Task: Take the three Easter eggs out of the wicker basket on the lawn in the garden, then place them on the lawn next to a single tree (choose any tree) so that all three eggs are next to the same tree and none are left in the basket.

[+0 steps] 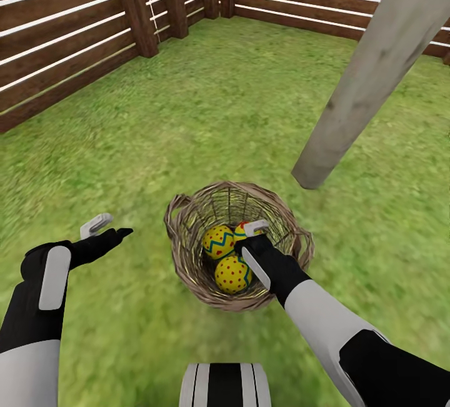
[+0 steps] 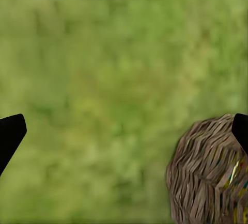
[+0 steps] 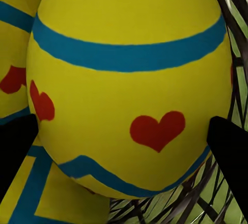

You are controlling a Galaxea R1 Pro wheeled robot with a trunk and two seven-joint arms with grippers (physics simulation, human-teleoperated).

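Head view findings, nearest first: the right end effector [image 1: 255,232] is reaching down inside the wicker basket [image 1: 187,257], which is standing upright on the lawn [image 1: 219,113]. Three Easter eggs are lying in the basket: the nearest egg [image 1: 232,274], a second egg [image 1: 218,241] beyond it, and a third egg [image 1: 240,230] partly hidden behind the end effector. In the right wrist view, the two dark fingertips [image 3: 230,146] are flanking one egg [image 3: 129,84] on either side; whether they are touching its shell cannot be told. That egg is showing blue bands and red hearts; no lettering or brand is readable on it.

The left end effector [image 1: 106,227] is hovering over bare grass, beside the basket and apart from it, with its fingers spread and holding nothing. The left wrist view is showing the woven wall of the basket [image 2: 206,177] on the grass.

Beyond the basket, the pale tree [image 1: 375,69] trunk is meeting the lawn nearby. Farthest off, the slatted fence [image 1: 62,32] is bounding the garden.
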